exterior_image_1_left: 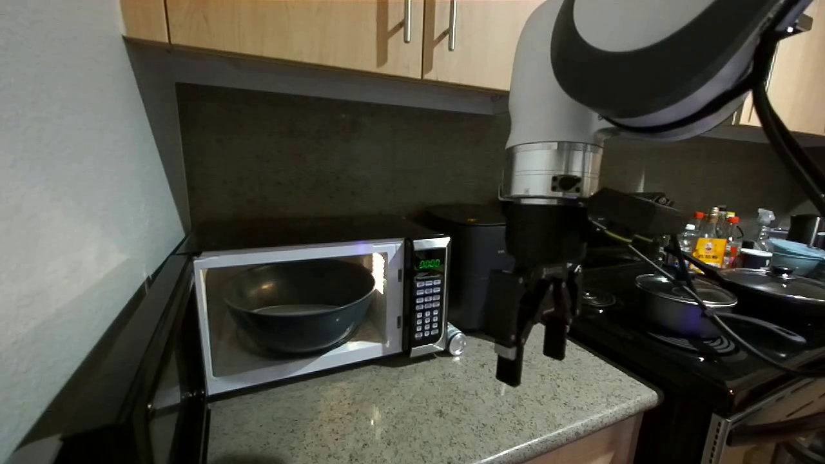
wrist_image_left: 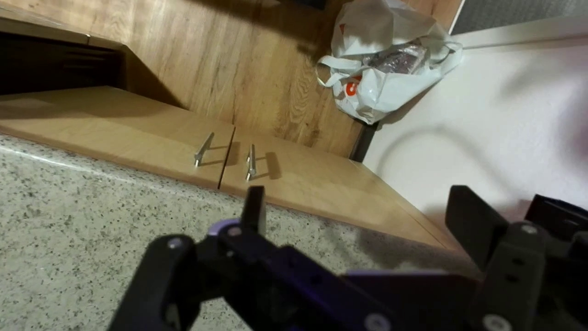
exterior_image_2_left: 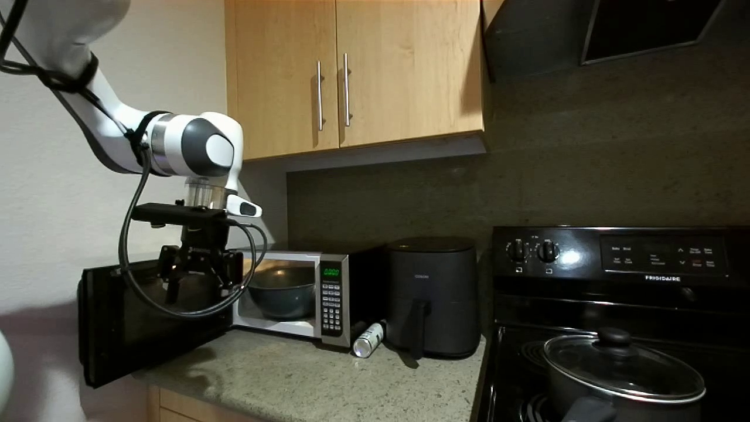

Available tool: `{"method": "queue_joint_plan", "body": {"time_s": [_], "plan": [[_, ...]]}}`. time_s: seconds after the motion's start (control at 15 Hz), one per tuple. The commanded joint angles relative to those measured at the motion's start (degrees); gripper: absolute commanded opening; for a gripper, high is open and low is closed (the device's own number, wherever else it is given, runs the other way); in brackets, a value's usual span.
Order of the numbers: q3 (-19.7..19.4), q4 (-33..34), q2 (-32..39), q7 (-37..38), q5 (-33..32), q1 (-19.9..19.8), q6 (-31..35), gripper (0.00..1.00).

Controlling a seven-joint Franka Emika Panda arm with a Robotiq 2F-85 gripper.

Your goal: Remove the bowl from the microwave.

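Observation:
The bowl (exterior_image_1_left: 290,328) is wide, round and dark blue-grey. It sits upright inside the microwave (exterior_image_1_left: 427,293), whose cavity is lit. In both exterior views the bowl (exterior_image_2_left: 285,300) fills most of the cavity of the microwave (exterior_image_2_left: 334,296). The microwave's black door (exterior_image_2_left: 155,328) is swung wide open. My gripper (exterior_image_1_left: 532,362) points down above the counter, in front of the microwave and apart from the bowl. In an exterior view it (exterior_image_2_left: 199,287) overlaps the door. In the wrist view the gripper's fingers (wrist_image_left: 359,202) are wide apart with nothing between them. The bowl is out of the wrist view.
A can (exterior_image_2_left: 369,340) lies on the counter (exterior_image_2_left: 304,375) beside the microwave, near a black box-shaped appliance (exterior_image_2_left: 433,293). A lidded pot (exterior_image_2_left: 627,375) is on the stove (exterior_image_2_left: 556,299). Upper cabinets (exterior_image_2_left: 404,76) hang above. A white bag (wrist_image_left: 390,92) lies on the floor.

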Motion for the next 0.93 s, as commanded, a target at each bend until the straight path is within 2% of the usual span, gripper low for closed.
{"method": "queue_joint_plan", "body": {"time_s": [0.0,0.4,0.47,0.73,0.87], "plan": [[-0.2,1.3,5.7,-0.1,8.5,1.4,7.6,1.0],[0.4,6.2,18.0,0.4,24.7,2.1,24.2,1.0],[0.6,3.8,14.2,0.1,20.9,1.8,20.6,1.0],[0.7,4.8,15.9,0.2,21.2,1.7,21.2,1.0],[1.9,4.7,16.3,-3.1,31.7,2.2,27.4,1.0]]}}
